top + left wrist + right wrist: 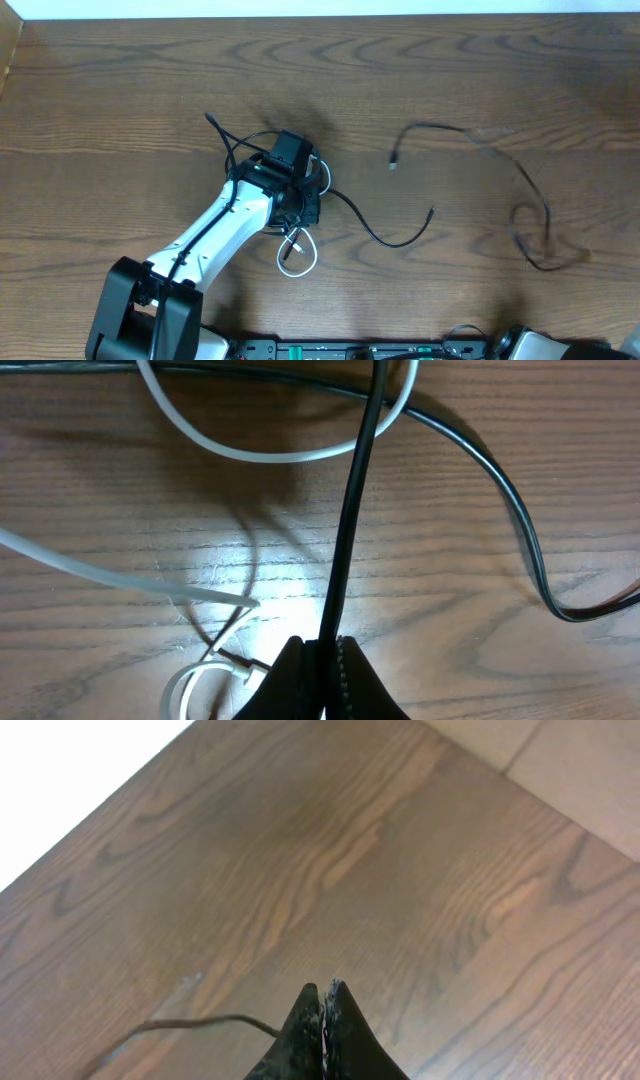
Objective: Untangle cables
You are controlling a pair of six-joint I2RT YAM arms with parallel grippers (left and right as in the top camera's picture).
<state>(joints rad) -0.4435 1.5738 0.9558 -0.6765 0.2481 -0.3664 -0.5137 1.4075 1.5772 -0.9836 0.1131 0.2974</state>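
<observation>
A tangle of cables lies left of the table's middle. My left gripper (pixel 298 200) stands over it and is shut on a black cable (pixel 350 510) that runs straight up from the jaws (pixel 328 650). A white cable (pixel 270 455) loops across the top of the left wrist view, and its loop (pixel 297 252) lies just in front of the gripper. Another black cable (pixel 520 520) curves away right to a free end (pixel 431 212). A separate black cable (pixel 520 172) lies alone at the right. My right gripper (pixel 323 992) is shut with nothing between its fingers; a thin dark cable (pixel 190 1022) lies beside it.
The wooden table (pixel 450 70) runs to a white wall at the back. The right arm's base (pixel 525 345) sits at the front right edge. The table's edge and pale floor (pixel 570 770) show in the right wrist view.
</observation>
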